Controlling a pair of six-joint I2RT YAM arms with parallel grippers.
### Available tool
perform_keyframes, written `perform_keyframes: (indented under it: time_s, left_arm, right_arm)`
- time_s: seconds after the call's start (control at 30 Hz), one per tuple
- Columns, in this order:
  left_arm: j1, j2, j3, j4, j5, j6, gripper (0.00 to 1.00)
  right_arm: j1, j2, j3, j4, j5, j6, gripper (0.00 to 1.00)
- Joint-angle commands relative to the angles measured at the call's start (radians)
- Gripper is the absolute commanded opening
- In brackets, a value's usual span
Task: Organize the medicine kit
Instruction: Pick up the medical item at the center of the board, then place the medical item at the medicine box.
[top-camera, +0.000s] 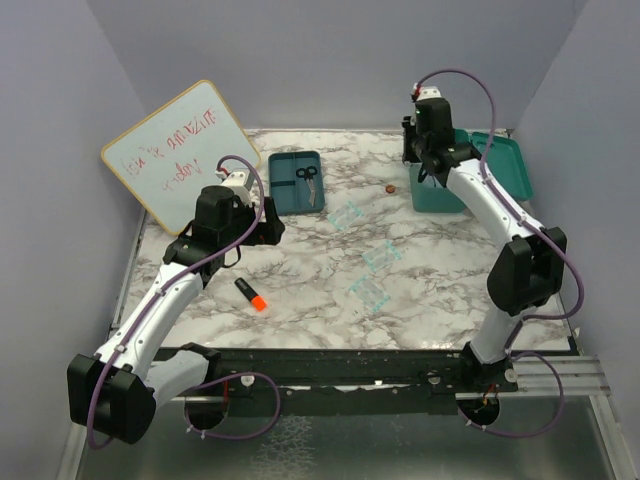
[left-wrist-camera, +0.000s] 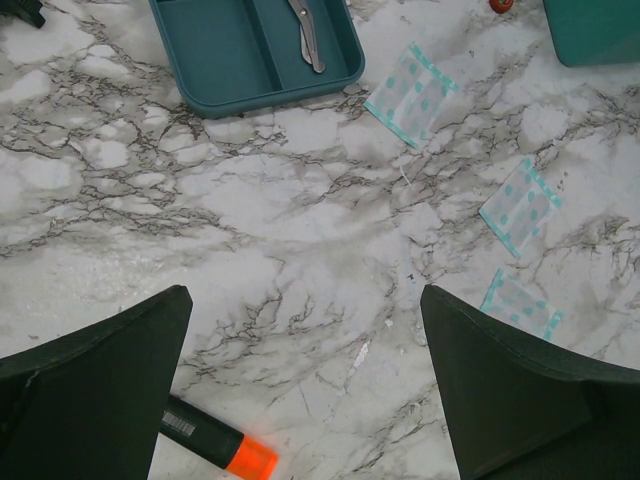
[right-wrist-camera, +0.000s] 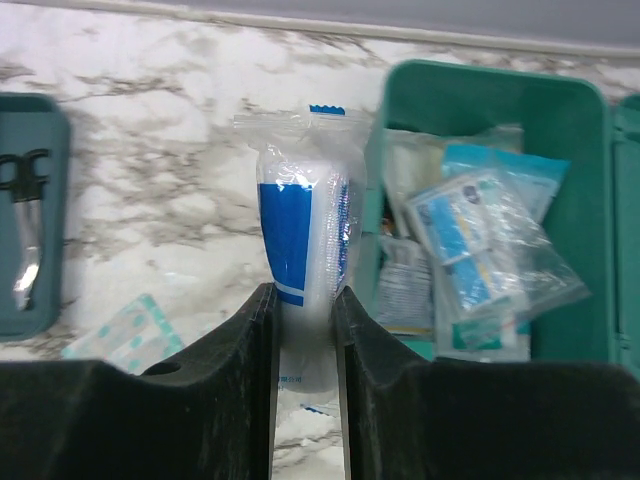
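Claw on the right (right-wrist-camera: 305, 300) pinches a blue-and-white sealed packet (right-wrist-camera: 300, 200) beside the open medicine kit (right-wrist-camera: 480, 80), likely to stow it; left claw (left-wrist-camera: 305, 295) gapes empty above the desk (left-wrist-camera: 300, 200).

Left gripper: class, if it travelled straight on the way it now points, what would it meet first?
The left gripper would most likely meet the bare marble table between its open fingers. The highlighter lies by one finger and might be clipped; depth is hard to judge.
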Motion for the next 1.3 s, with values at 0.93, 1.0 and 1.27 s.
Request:
perform_keyframes:
  time_s: [0.93,1.0,1.27]
  left_arm:
    - [-0.003,-0.002,-0.015,-0.002,0.000,0.017,0.98]
    - [-0.003,-0.003,-0.015,-0.002,-0.002,0.018,0.98]
    - [-0.003,-0.001,-0.015,-0.002,0.000,0.020,0.98]
  right_arm:
    - [-0.336,0.232,0.009,0.056,-0.191,-0.019,0.28]
    - [-0.343,0.261,0.009,0.050,-0.193,-0.019,0.28]
    - [-0.350,0.290,-0.045,0.081,-0.191,-0.017,0.31]
